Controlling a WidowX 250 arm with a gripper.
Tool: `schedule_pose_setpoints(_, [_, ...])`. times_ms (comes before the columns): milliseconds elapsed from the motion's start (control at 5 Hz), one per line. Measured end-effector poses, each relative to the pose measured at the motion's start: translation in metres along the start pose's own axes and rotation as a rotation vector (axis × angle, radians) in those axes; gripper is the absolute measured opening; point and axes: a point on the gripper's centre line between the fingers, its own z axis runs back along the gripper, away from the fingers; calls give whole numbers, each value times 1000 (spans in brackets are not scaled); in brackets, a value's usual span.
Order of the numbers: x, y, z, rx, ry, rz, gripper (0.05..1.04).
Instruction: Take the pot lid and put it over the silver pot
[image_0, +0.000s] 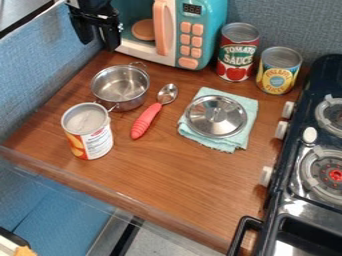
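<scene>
A textured blue-grey wall (300, 22) rises behind a brown wooden counter (174, 172) beside a black stove (322, 75).

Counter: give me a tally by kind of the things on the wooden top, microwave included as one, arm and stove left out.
Cans: 3
Pot: 1
Lid: 1
Spoon: 1
Cloth: 1
Toy microwave: 1
Total: 8

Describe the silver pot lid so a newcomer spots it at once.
Start at the black stove; on the brown wooden counter beside it lies a pale teal cloth. On that cloth rests the round, shiny silver metal lid. Unlike the open silver metal pot with its loop handles, it is a shallow disc with one handle on top.
</scene>
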Motion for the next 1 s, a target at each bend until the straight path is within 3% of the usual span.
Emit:
schedule_pose_setpoints(200, [-11,-6,-23,-38,52,2,1000])
schedule_pose_setpoints(400, [-32,-25,-26,-86,53,-22,1000])
schedule_pose_setpoints(600, [-39,-51,-5,-86,3,-83,1000])
schedule_pose_setpoints(800, [-36,-100,3,-94,-33,-199,1000])
schedule_pose_setpoints(1000, [-31,-139,1,-89,-57,-232,999])
